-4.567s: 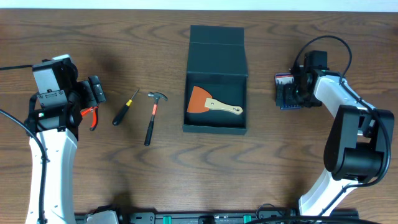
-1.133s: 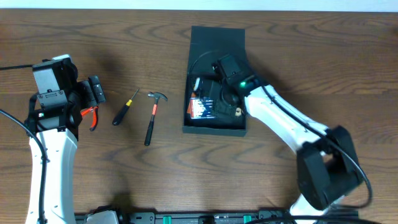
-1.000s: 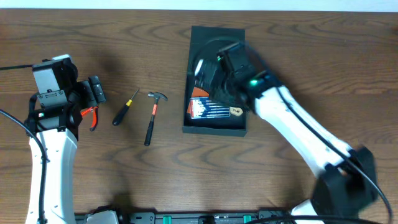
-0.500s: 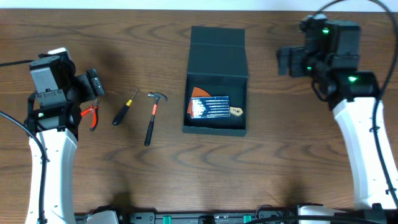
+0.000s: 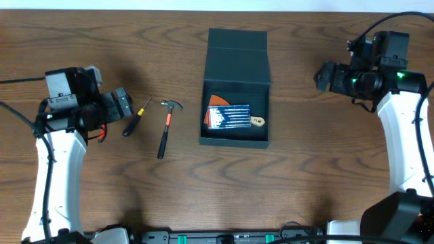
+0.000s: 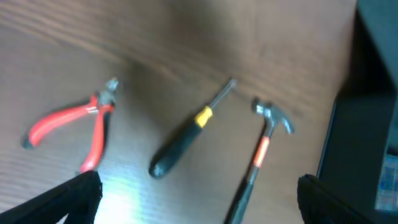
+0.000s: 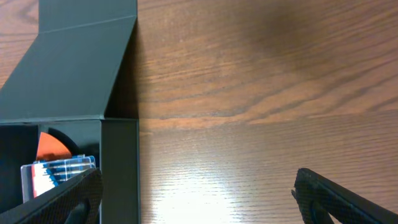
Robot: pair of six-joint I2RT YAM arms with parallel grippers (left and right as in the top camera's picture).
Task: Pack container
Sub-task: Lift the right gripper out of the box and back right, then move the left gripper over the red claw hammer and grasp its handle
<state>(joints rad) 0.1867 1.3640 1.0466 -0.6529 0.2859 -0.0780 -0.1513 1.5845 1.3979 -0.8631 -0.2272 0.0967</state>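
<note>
The dark teal container (image 5: 236,88) lies open at table centre, lid flap folded back. Inside lie an orange-bladed scraper (image 5: 215,102) and a clear blue bit case (image 5: 229,116) on top of it. The container's wall also shows in the right wrist view (image 7: 118,168). A hammer (image 5: 165,127), a black-and-yellow screwdriver (image 5: 135,118) and red pliers (image 5: 102,130) lie left of it; all three show in the left wrist view, hammer (image 6: 258,155), screwdriver (image 6: 186,140), pliers (image 6: 81,127). My left gripper (image 5: 121,105) is open above the screwdriver. My right gripper (image 5: 325,76) is open and empty, right of the container.
The table's far edge (image 5: 217,8) runs along the top of the overhead view. Bare wood lies between the container and my right arm (image 5: 407,135).
My right gripper carried the bit case into the container, released it and pulled back to the right. My left gripper has moved right, from over the pliers toward the screwdriver.
</note>
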